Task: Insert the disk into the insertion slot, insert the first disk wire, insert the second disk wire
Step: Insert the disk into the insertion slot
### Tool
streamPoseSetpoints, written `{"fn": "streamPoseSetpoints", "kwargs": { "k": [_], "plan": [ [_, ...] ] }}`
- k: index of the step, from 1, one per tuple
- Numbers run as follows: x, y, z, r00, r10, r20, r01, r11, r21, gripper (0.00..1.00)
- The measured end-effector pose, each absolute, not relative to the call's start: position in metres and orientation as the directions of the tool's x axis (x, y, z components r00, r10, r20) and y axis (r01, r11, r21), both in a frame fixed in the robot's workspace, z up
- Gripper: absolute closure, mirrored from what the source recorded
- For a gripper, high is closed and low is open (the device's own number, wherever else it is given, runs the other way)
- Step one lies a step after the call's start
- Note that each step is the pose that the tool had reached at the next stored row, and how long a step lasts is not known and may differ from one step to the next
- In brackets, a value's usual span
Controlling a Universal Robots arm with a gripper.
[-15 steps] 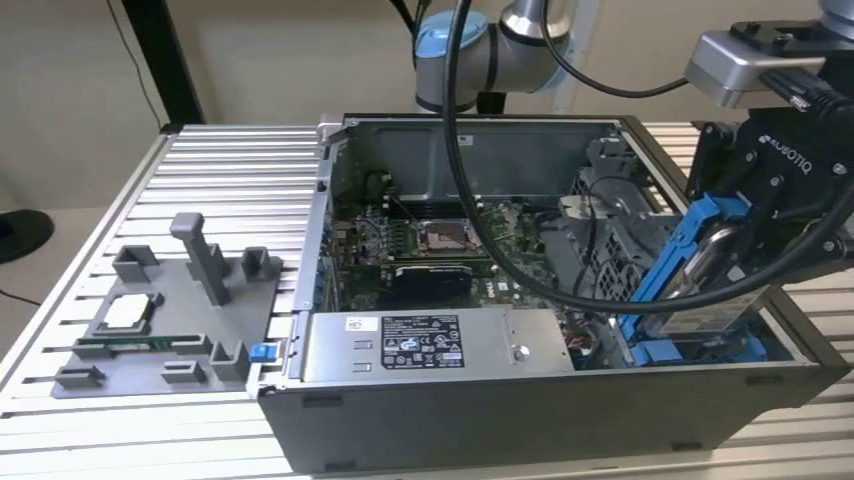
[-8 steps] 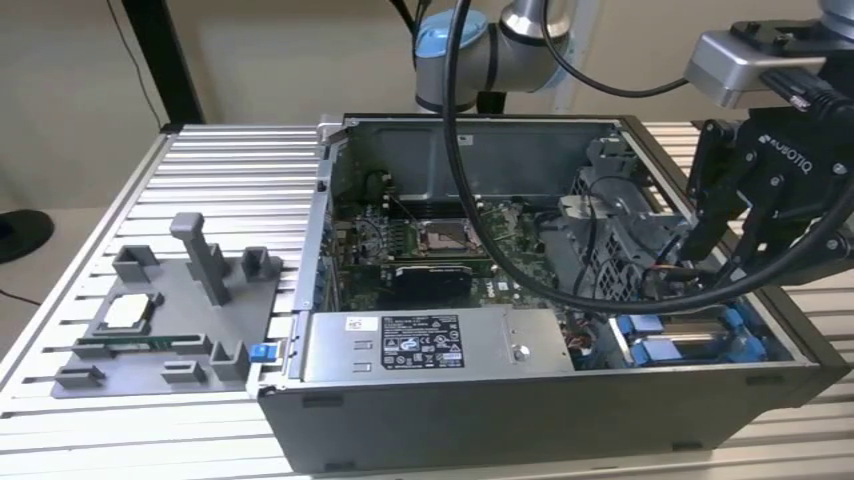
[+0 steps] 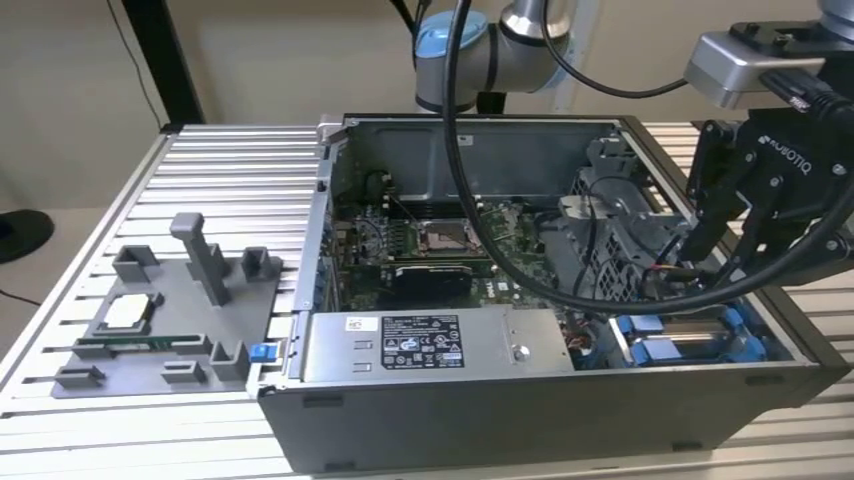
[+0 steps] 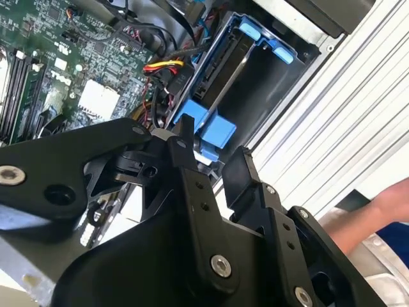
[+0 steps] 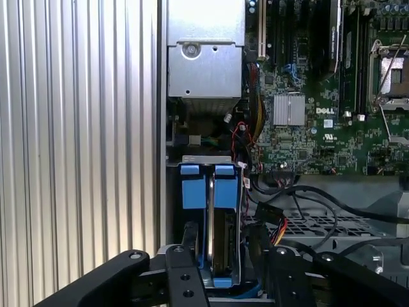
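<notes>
Honestly, seems we're on the disk step: the disk [image 5: 215, 198] stands in the computer case's [image 3: 534, 400] corner bay, the gripper [image 5: 223, 228] open and empty right over it, probably needing a straight push down.

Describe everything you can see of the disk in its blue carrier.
The disk is a slim drive with a silvery metal edge, clipped in a bright blue plastic carrier with two tabs at one end. It stands on edge in the drive bay at a corner of the computer case, beside the motherboard. Coloured wires lie close by. The open gripper straddles it; contact cannot be judged.
</notes>
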State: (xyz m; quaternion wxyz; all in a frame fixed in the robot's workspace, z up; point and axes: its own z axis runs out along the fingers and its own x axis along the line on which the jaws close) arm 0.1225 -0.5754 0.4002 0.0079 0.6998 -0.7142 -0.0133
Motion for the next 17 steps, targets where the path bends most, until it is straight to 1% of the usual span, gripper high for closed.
{"fn": "streamPoseSetpoints", "kwargs": {
  "k": [17],
  "plan": [
    [0.131, -0.572, 0.384, -0.021, -1.0, -0.008, -0.999, 0.02, 0.03, 0.0]
  ]
}}
